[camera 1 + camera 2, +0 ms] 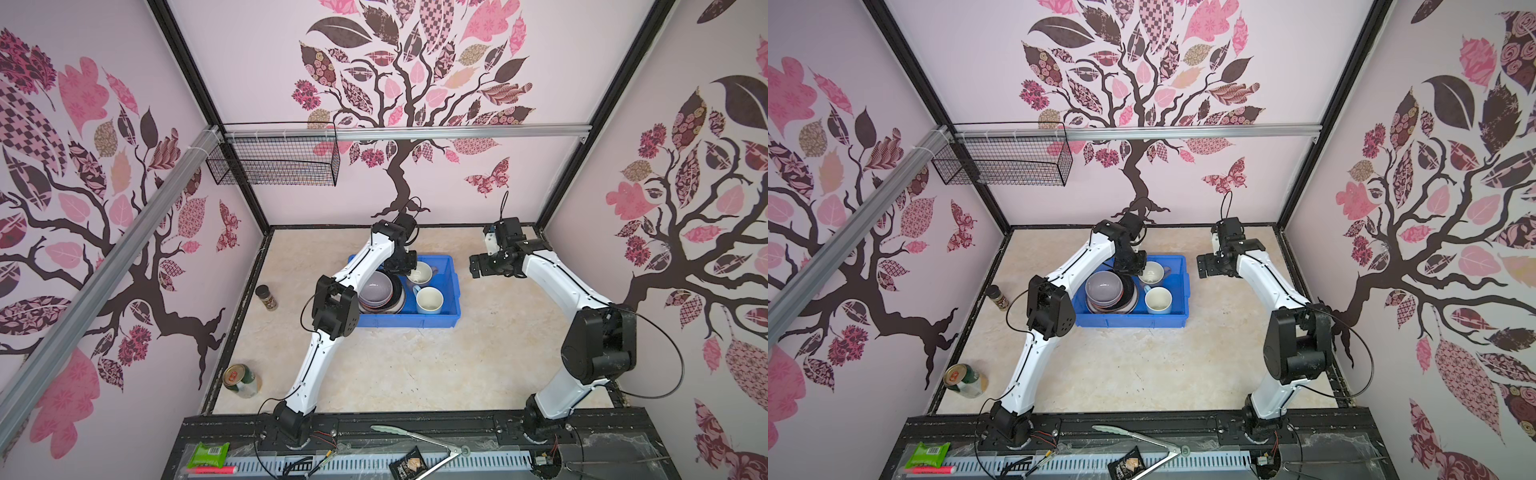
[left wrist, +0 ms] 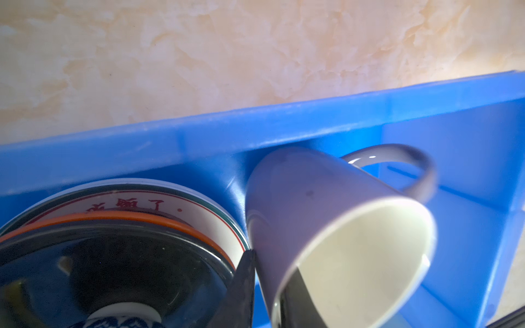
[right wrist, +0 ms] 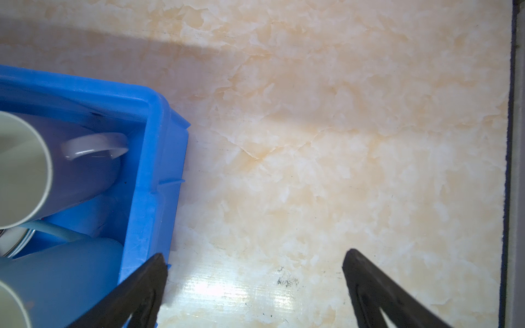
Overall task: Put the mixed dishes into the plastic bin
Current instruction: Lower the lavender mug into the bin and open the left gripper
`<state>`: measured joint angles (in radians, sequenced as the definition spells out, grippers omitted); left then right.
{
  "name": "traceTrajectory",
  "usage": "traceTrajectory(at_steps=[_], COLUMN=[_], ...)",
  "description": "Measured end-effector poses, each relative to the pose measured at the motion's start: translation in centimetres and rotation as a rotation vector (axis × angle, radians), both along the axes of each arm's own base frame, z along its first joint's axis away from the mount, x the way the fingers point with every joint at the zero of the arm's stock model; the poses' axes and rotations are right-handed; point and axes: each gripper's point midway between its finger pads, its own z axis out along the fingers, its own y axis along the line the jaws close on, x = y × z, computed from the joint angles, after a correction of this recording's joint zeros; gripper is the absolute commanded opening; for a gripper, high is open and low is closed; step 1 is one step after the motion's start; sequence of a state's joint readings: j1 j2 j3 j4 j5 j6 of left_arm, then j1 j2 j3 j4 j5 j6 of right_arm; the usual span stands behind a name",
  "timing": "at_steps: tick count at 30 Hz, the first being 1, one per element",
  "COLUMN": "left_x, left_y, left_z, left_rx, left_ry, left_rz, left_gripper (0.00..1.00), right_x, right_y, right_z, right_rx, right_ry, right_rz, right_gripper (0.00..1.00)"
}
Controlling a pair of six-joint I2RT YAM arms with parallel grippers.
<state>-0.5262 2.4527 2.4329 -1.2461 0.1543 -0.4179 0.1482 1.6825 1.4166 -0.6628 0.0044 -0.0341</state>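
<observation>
marbled tabletop (image 1: 415,365), jar (image 1: 266,297), can (image 1: 241,380); left jaws astride mug (image 2: 326,221), grip unclear; right jaws agape

I see the blue bin (image 1: 409,320) on the bench. On its left side, plates (image 1: 398,296) sit in a pile with a grey bowl (image 1: 374,286) on top. On its right, the near mug (image 1: 429,300) stands up. The far mug (image 1: 420,273) is tipped.

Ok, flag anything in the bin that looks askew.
The far mug is tipped at a slant beside the plates in the bin, its wall between the fingers of the left tool. The near mug stands upright.
</observation>
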Motion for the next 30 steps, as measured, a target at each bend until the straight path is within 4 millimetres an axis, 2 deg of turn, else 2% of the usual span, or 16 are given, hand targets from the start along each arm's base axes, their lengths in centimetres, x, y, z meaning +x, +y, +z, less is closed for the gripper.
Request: traceTrajectory(at_steps=[6,15,19,21,22,23,28,30], left_x=[0.1,0.2,0.4,0.6,0.7,0.8,1.4,1.7], left_y=[-0.5,-0.8,-0.8,-0.8,-0.8,-0.8,-0.5,-0.2], left_z=[0.2,0.3,0.4,0.4,0.4,0.5,1.2,1.8], left_rx=[-0.028,-0.042,-0.046,-0.051,-0.054,-0.056,-0.07,-0.078], left_ry=[-0.002,-0.008,-0.012,-0.015,-0.018,-0.022,-0.048,-0.06], left_rz=[-0.007,-0.01,-0.009,-0.008,-0.006,-0.006,-0.01,-0.007], left_gripper=[0.21,0.44,0.57,0.7,0.8,0.84,0.98,0.98], right_x=[0.0,-0.1,-0.1,-0.1,-0.1,-0.1,-0.1,0.0], right_y=[0.0,-0.1,-0.1,-0.1,-0.2,-0.2,-0.2,-0.2], right_z=[0.0,0.0,-0.1,-0.1,-0.1,-0.1,0.0,0.1], right_rx=[-0.002,-0.004,-0.009,-0.013,-0.014,-0.014,-0.016,-0.017], right_ry=[0.0,0.003,0.005,0.005,0.005,0.005,0.004,0.001], right_rz=[-0.001,-0.001,0.004,0.006,0.006,0.007,0.009,0.011], right_gripper=[0.99,0.99,0.99,0.99,1.0,0.99,0.99,1.0])
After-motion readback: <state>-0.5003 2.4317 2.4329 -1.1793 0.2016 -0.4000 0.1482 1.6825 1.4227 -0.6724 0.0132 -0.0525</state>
